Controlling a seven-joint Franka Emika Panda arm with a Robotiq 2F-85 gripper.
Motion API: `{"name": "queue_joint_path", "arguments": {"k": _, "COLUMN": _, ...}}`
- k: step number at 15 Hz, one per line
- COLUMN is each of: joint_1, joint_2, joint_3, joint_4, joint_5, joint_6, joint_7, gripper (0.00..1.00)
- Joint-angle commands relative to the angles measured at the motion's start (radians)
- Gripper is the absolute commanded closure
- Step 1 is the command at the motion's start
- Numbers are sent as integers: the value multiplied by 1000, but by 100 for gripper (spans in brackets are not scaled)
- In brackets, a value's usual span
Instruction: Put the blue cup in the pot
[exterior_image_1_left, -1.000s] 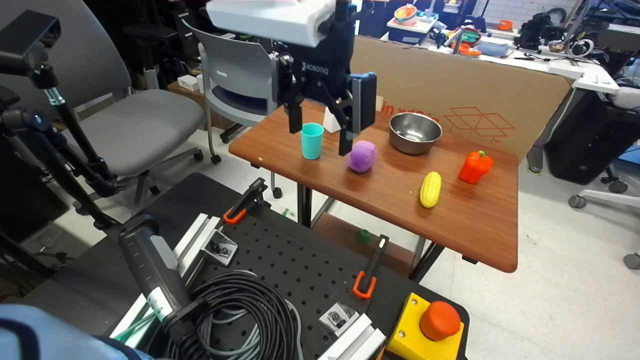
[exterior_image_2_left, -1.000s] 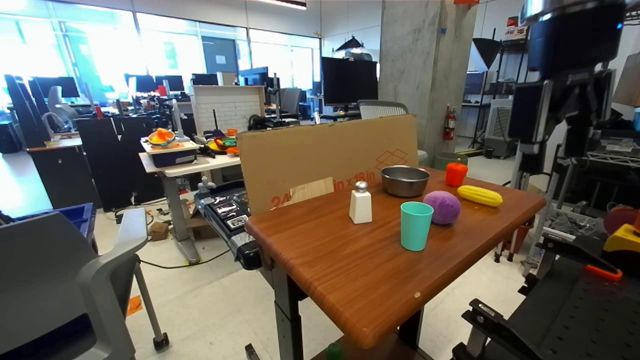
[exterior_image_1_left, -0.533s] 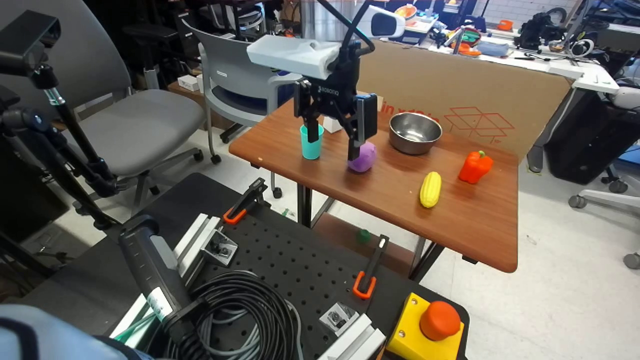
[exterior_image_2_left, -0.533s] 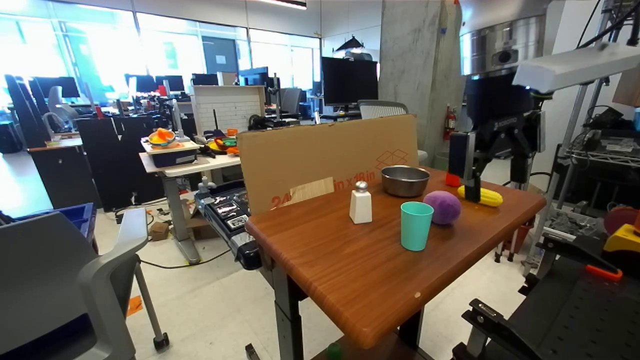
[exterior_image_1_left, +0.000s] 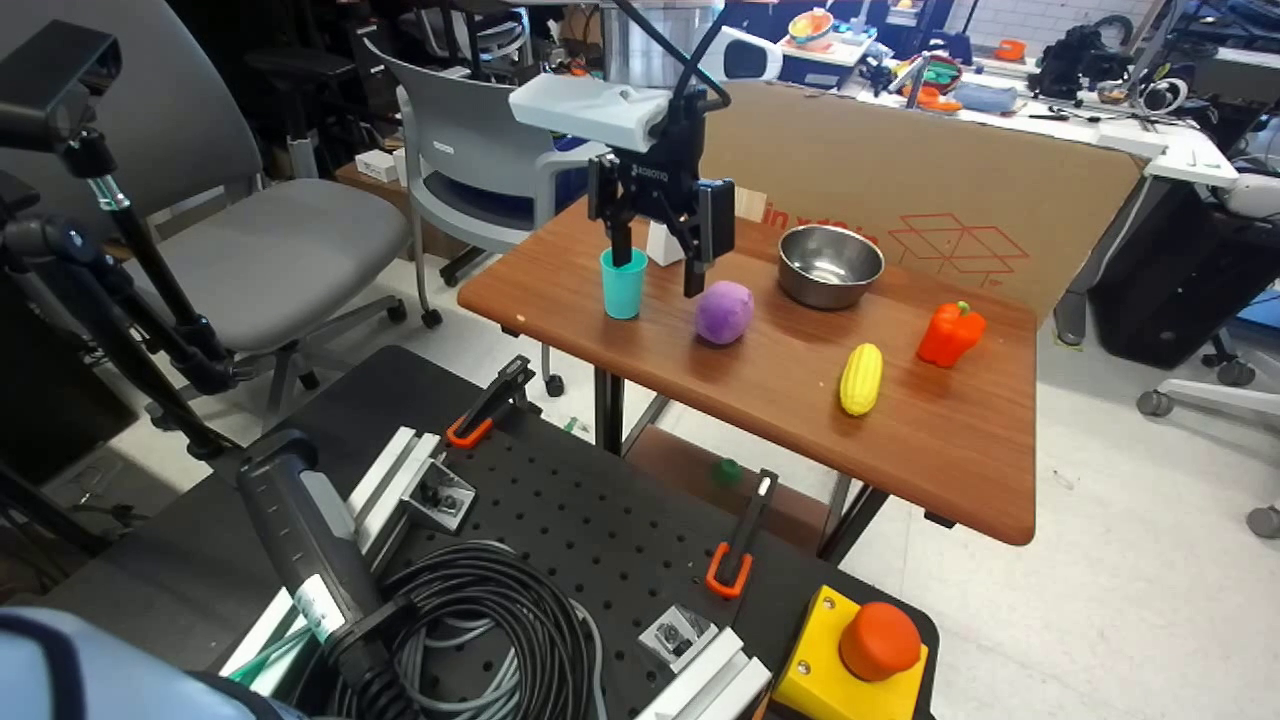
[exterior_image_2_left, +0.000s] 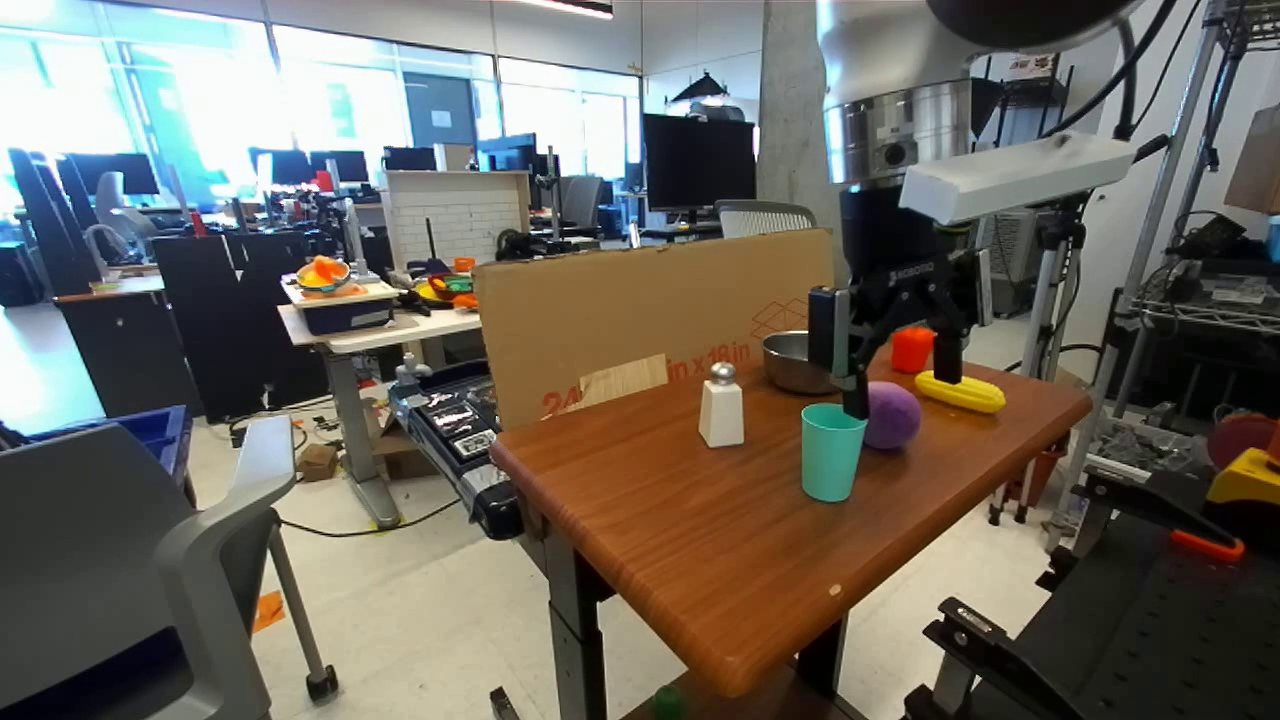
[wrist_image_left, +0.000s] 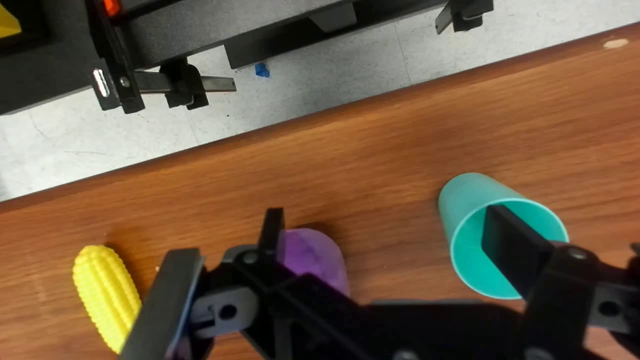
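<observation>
The blue cup (exterior_image_1_left: 623, 293) stands upright on the table; it also shows in an exterior view (exterior_image_2_left: 830, 455) and the wrist view (wrist_image_left: 462, 195). My gripper (exterior_image_1_left: 657, 277) is open and empty, pointing down; it also shows in an exterior view (exterior_image_2_left: 902, 396) and the wrist view (wrist_image_left: 385, 215). One fingertip overlaps the cup's mouth; I cannot tell whether it is above the rim or just inside. The other finger is on the purple ball's side. The steel pot (exterior_image_1_left: 828, 291) sits near the cardboard; it is partly hidden by a finger in an exterior view (exterior_image_2_left: 793, 376) and out of the wrist view.
A purple ball (exterior_image_1_left: 724, 313) lies close to the cup, between it and a yellow corn (exterior_image_1_left: 861, 380). A white bottle (exterior_image_2_left: 721, 412) stands behind the cup. A red pepper (exterior_image_1_left: 951, 335) lies past the pot. A cardboard sheet (exterior_image_2_left: 640, 310) stands along the table's edge.
My gripper has come down from higher up and moved sideways over the table toward the cup, until one finger is at the cup's mouth. It stays open. The objects have not moved.
</observation>
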Motion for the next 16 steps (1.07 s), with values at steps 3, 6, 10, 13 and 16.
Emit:
{"name": "queue_joint_path", "arguments": {"k": 3, "joint_1": 62, "joint_2": 82, "joint_3": -33, "joint_4": 56, "joint_5": 22, "joint_6": 15, "joint_7": -7, "gripper": 26}}
{"name": "queue_joint_path", "arguments": {"k": 6, "joint_1": 84, "joint_2": 89, "joint_3": -40, "joint_4": 59, "joint_5": 17, "joint_6": 19, "joint_7": -8, "gripper": 51}}
{"name": "queue_joint_path", "arguments": {"k": 10, "joint_1": 96, "joint_2": 82, "joint_3": -50, "joint_4": 66, "joint_5": 10, "joint_6": 18, "joint_7": -7, "gripper": 80}}
{"name": "queue_joint_path", "arguments": {"k": 13, "joint_1": 102, "joint_2": 91, "joint_3": -72, "joint_4": 79, "joint_5": -1, "joint_6": -1, "joint_7": 41, "gripper": 100}}
{"name": "queue_joint_path", "arguments": {"k": 16, "joint_1": 90, "joint_2": 99, "joint_3": -85, "joint_4": 98, "joint_5": 18, "joint_6": -31, "joint_7": 41, "gripper": 99}}
